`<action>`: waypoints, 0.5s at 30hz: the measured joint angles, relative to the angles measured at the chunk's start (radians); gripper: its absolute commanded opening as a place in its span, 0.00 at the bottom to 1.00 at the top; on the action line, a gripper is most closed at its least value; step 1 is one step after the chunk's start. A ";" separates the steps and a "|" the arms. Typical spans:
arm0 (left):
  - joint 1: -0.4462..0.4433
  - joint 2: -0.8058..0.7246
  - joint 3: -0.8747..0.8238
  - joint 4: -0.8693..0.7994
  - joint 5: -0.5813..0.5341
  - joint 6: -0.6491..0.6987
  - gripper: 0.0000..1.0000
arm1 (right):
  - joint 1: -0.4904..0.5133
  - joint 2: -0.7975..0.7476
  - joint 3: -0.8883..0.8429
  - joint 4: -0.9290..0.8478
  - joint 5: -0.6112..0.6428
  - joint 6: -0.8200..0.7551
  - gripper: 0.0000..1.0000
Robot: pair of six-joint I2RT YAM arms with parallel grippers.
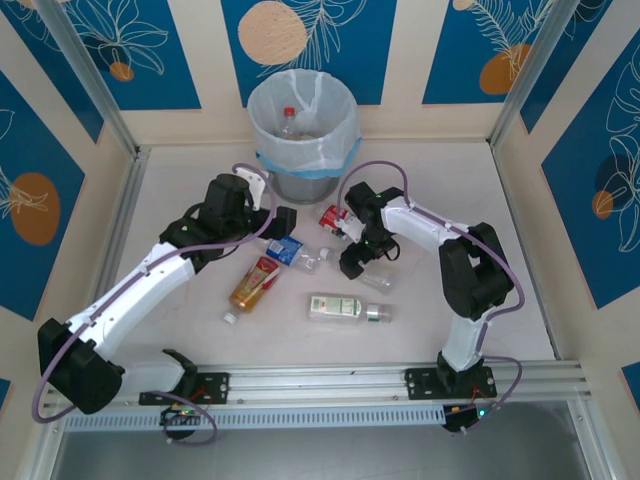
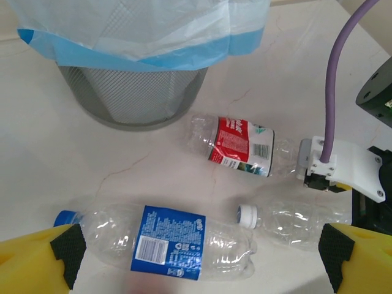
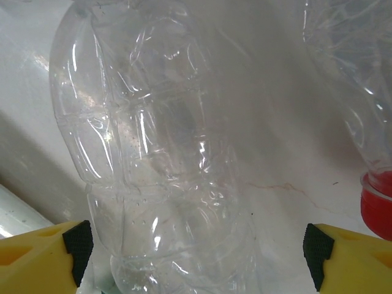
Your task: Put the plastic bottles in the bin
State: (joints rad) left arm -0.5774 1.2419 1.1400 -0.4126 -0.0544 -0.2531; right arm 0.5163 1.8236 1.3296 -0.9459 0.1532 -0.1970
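Note:
The bin (image 1: 300,130) stands at the back, and one red-capped bottle (image 1: 290,113) lies inside it. On the table lie a blue-label bottle (image 1: 285,250), a red-label bottle (image 1: 333,215), a gold-red bottle (image 1: 255,283), a green-white bottle (image 1: 345,308) and an unlabelled clear bottle (image 1: 378,278). My left gripper (image 2: 199,260) is open well above the blue-label bottle (image 2: 168,242). My right gripper (image 3: 196,251) is open with the unlabelled bottle (image 3: 159,165) between its pads, neither pad touching it.
A white cap (image 1: 229,318) is on the gold-red bottle. The bin's mesh wall (image 2: 135,95) rises close ahead of the left gripper. A red cap (image 3: 378,205) of a neighbouring bottle sits right of the right gripper. The two grippers (image 1: 287,224) (image 1: 353,262) are close together.

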 measured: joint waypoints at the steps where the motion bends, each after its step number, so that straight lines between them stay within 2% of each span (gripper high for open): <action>1: 0.000 -0.005 -0.001 -0.006 -0.003 0.001 0.99 | 0.000 0.002 0.000 0.000 -0.001 -0.004 0.89; 8: 0.000 -0.034 -0.006 -0.021 -0.029 0.001 0.99 | 0.018 0.041 0.032 0.004 -0.018 -0.034 0.89; 15: 0.000 -0.035 -0.007 -0.023 -0.052 0.001 0.99 | 0.031 0.068 0.032 0.016 0.027 -0.052 0.88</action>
State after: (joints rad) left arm -0.5774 1.2068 1.1328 -0.4355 -0.1066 -0.2523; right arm 0.5476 1.8912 1.3617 -0.9295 0.1806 -0.2493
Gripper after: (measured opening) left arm 0.989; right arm 0.889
